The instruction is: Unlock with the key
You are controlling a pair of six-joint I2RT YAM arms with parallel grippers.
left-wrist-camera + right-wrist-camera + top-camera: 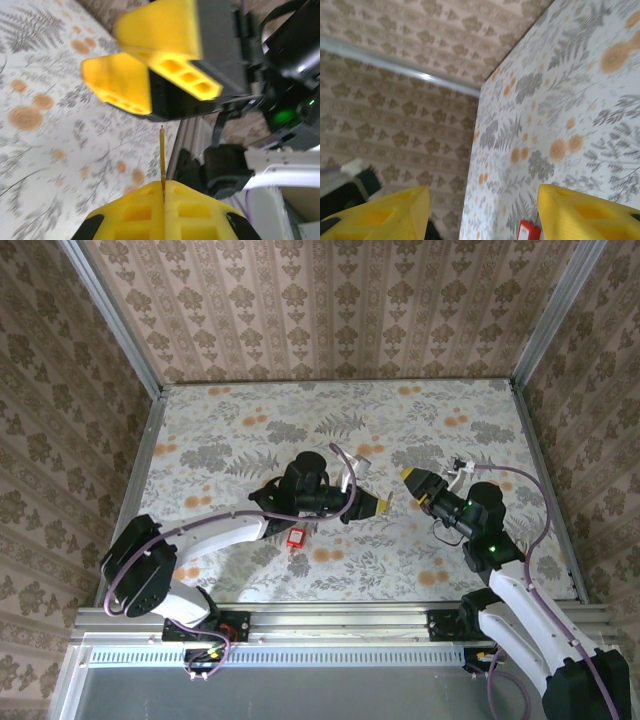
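Left gripper (378, 505) sits over mid-worktop (230, 430), jaws fully closed on the key (162, 155). The left wrist view shows a thin brass blade pinched edge-on between the two yellow fingers (195, 197), sticking straight out from the tips. Key is in the air, off the worktop. Right gripper (411, 478) faces the left one tip to tip, near but apart. Its jaws stand clearly apart with nothing between them. In the left wrist view the key tip ends just short of them, no contact visible. Lock (297, 538), small and red, lies on the worktop beside the left arm's wrist on the near side, behind the left fingertips and apart from both grippers. The right wrist view catches it at the bottom edge, between the spread fingers and further off. Can't tell which way the keyhole faces.
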